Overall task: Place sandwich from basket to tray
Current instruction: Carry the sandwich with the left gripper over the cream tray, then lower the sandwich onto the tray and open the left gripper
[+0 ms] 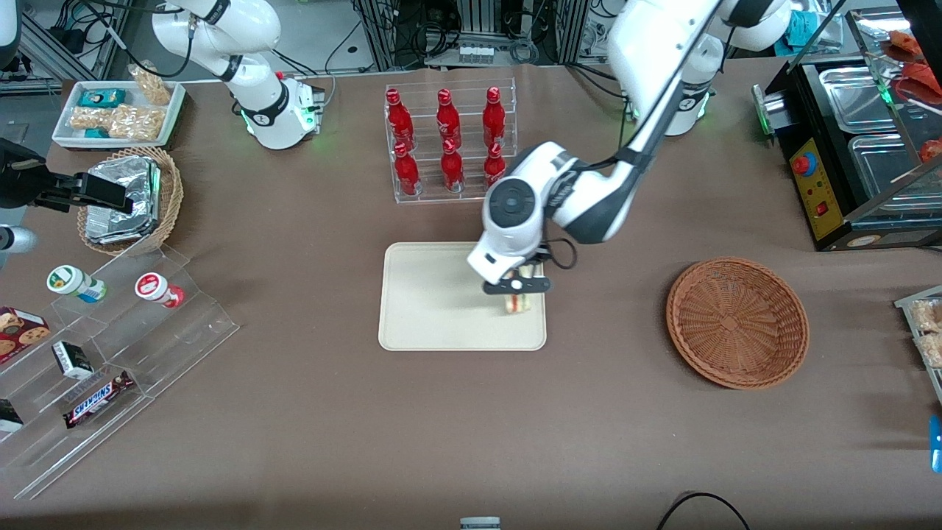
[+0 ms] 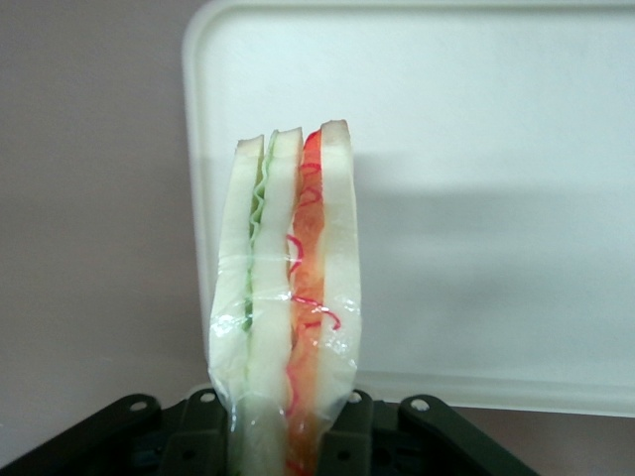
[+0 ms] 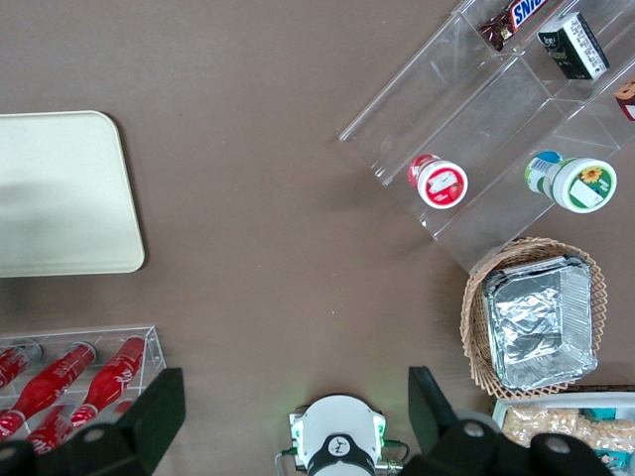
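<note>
So the left arm's black two-finger claw (image 1: 516, 285) is hanging over the flat cream-beige rectangular tray with rounded corners (image 1: 427, 309), above the tray's edge that faces the working arm's end of the table. It's clamped on the small triangular sandwich wedge of pale white bread with red and green filling (image 1: 518, 302), fingers pressed against the two outer bread faces. In the wrist view the sandwich (image 2: 288, 297) stands on edge between the black fingers (image 2: 342, 436), its long axis running straight out from the claw, narrow end pointing away from it, with the cut edge and its layers facing the camera: green along one bread slice, red along the other. There's a clear wrap around it, you can see it crinkle near the fingers. The tray (image 2: 476, 198) sits under and past the sandwich tip, one rounded corner just beside the tip.

From the front the sandwich hangs right below the claw, over the tray surface; can't tell if it's touching yet.

The wide, shallow reddish-brown woven wicker basket (image 1: 737, 321) sits well apart from the claw, toward the working arm's end of the table, nothing in it. The clear rack of red bottles (image 1: 449, 143) stands farther from the front camera than the claw.
</note>
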Robot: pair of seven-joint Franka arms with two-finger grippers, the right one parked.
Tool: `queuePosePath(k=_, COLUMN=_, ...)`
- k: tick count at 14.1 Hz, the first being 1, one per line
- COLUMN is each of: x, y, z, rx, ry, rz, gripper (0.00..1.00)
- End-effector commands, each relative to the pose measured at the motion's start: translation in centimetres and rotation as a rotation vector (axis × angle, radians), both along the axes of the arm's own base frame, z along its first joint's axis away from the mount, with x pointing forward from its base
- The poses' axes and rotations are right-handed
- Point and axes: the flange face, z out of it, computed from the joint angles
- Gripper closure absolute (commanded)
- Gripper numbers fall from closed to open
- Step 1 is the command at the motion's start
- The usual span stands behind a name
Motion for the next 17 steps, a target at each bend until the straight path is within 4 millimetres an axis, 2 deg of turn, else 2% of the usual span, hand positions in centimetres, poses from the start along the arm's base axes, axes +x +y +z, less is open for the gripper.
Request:
queuePosePath(k=1, x=-0.8, y=-3.6, z=-2.4, rx=0.011, ry=-0.004, rz=0.02, gripper=0.7)
queuePosePath(k=2, x=-0.8, y=-4.2, z=-3.2, rx=0.011, ry=-0.003, rz=0.028, gripper=0.69)
queuePosePath(k=3, x=-1.0, y=-5.0, z=-3.3, rx=0.007, ry=-0.007, rz=0.026, gripper=0.61)
queuePosePath(k=5, x=-1.0, y=-5.9, z=-3.5, rx=-0.002, ry=-0.013, rz=0.021, gripper=0.57)
queuePosePath(k=6, x=-1.7, y=-6.8, z=-3.6, rx=-0.003, ry=-0.014, rz=0.006, gripper=0.52)
queuePosePath(k=8, x=-1.9, y=-7.1, z=-3.7, rx=-0.01, ry=-0.018, rz=0.001, gripper=0.46)
queuePosePath(k=11, x=-1.9, y=-7.4, z=-3.8, rx=-0.024, ry=-0.031, rz=-0.003, gripper=0.21)
queuePosePath(k=12, x=-1.8, y=-7.3, z=-3.7, rx=-0.024, ry=-0.033, rz=-0.007, gripper=0.06)
queuePosePath(k=13, x=-1.7, y=-7.3, z=-3.7, rx=-0.02, ry=-0.039, rz=-0.021, gripper=0.0)
queuePosePath(k=17, x=-0.3, y=-5.7, z=-2.4, rx=0.011, ry=-0.068, rz=-0.011, gripper=0.0)
